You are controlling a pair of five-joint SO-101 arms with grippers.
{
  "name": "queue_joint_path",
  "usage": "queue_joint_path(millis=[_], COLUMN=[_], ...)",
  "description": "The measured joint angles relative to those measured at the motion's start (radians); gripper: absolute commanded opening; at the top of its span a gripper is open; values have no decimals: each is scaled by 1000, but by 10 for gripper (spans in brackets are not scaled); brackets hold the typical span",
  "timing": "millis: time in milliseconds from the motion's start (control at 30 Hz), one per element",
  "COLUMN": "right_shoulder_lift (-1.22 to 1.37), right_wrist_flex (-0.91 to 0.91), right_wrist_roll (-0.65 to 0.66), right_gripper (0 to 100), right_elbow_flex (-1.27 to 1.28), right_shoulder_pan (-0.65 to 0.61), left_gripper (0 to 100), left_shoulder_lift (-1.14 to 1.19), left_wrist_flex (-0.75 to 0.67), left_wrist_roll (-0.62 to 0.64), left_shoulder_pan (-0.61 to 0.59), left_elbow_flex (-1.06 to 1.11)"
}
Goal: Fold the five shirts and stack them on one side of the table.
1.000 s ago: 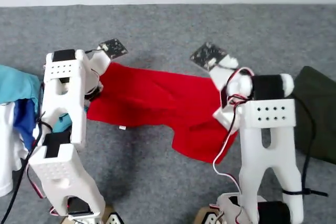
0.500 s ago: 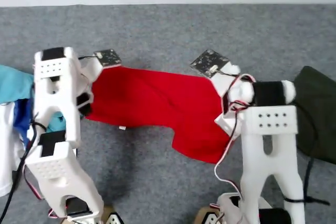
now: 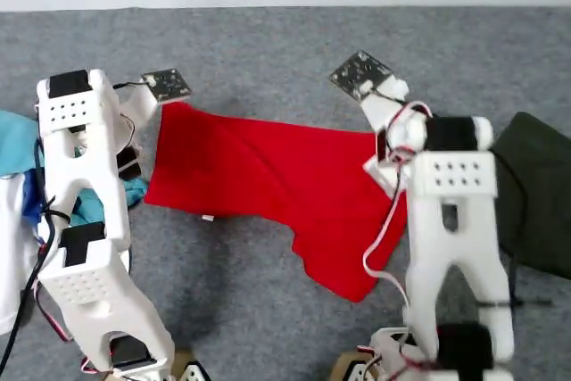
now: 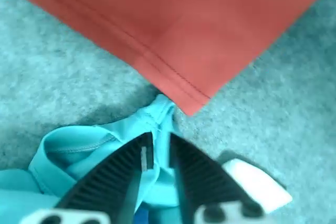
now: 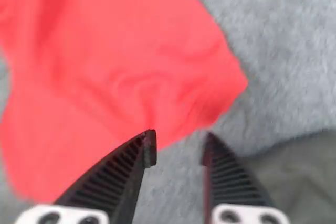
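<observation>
Lengthwise the red shirt (image 3: pixel 268 176) ran left-right; left gripper (image 4: pixel 160 140) (slightly parted) and right gripper (image 5: pixel 178 148) (open) hung empty by its ends.

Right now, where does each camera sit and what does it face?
High view: fixed overhead, facing down on grey carpeted table, red cotton shirt, white left arm, white right arm.
Left wrist view: on left arm, looking past its narrowly parted jaws at crumpled teal shirt.
Right wrist view: on right arm, past its open jaws, at red shirt beside dark green cloth.
Shared: all show the red shirt.
</observation>
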Motion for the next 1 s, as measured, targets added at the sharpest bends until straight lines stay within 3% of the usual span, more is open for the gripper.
queue_joint_path(millis=[367, 567, 833, 1000], right_shoulder_lift=[385, 574, 904, 994], right_wrist_flex=[-345, -486, -497, -353], right_wrist_roll=[-31, -41, -44, -43], right_gripper=[17, 17, 17, 17], right_elbow_flex=[0, -91, -493, -740], right_shoulder_pan=[2, 2, 89, 117], left_gripper=[6, 6, 6, 6], left_shoulder_lift=[0, 0, 0, 0], left_wrist_flex=[-12, 14, 21, 21], left_wrist_roll=[338, 384, 388, 388], left_shoulder_pan=[-32, -38, -38, -26], left_elbow_flex=[-138, -241, -333, -336])
